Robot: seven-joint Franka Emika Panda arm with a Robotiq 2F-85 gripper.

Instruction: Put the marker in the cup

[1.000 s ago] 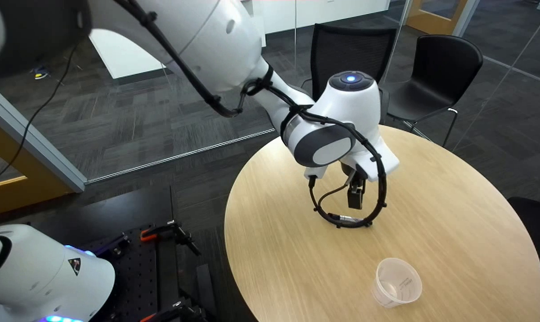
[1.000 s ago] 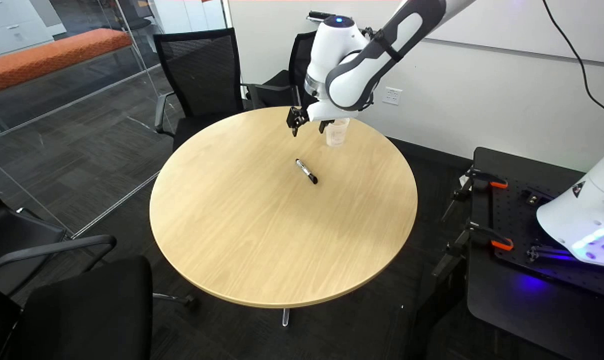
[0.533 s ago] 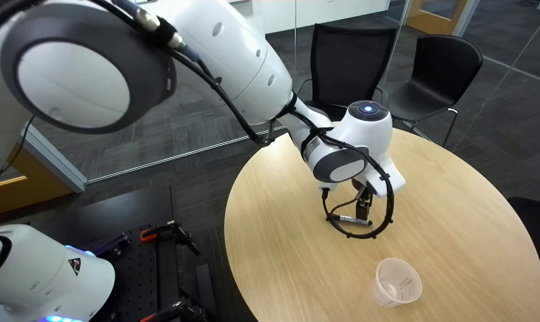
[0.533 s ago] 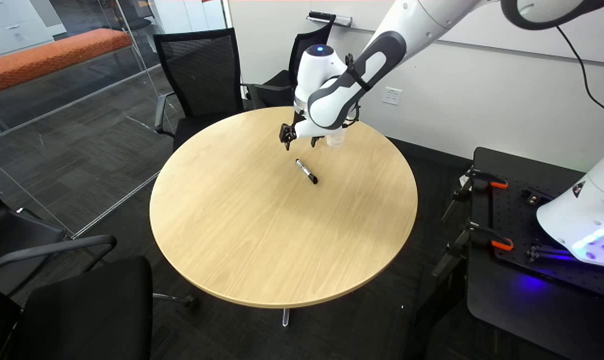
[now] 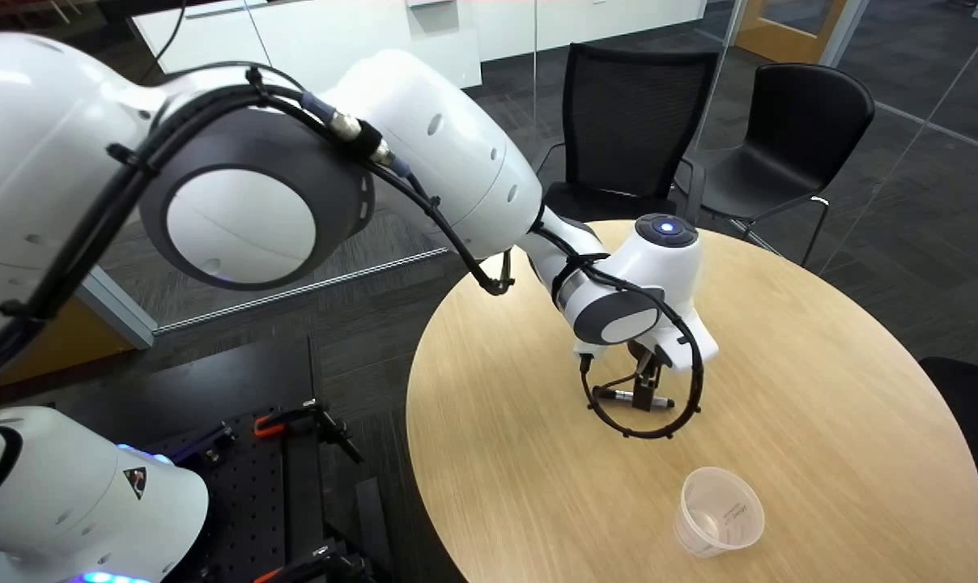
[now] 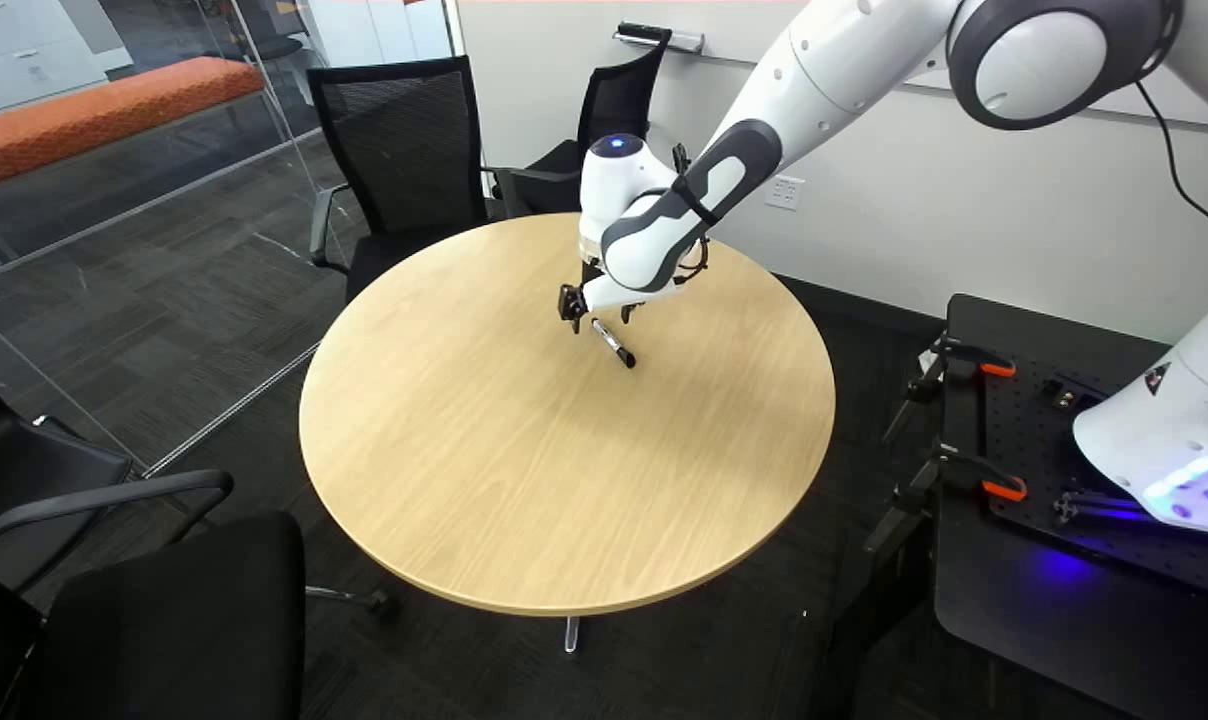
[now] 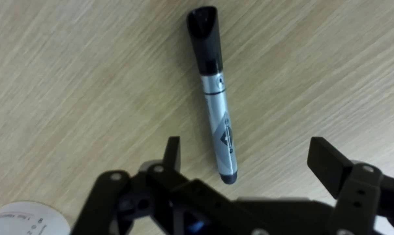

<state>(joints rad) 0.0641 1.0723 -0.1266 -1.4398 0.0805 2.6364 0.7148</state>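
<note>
While the wrist view shows the whole marker [image 7: 216, 98] on the round table [image 6: 524, 480], its silver end between the widely spread fingers of the gripper [image 7: 245, 147], a cable loop [image 5: 698, 368] and one finger hide parts of it in an exterior view. Whether the fingertips touch the table is hard to tell. The clear cup [image 5: 720, 514] stands upright toward the table edge that the frame cuts off; the arm [image 6: 829, 80] hides at least most of it in an exterior view. Bare tabletop separates marker and cup, and a broad free stretch runs to the opposite edge.
</note>
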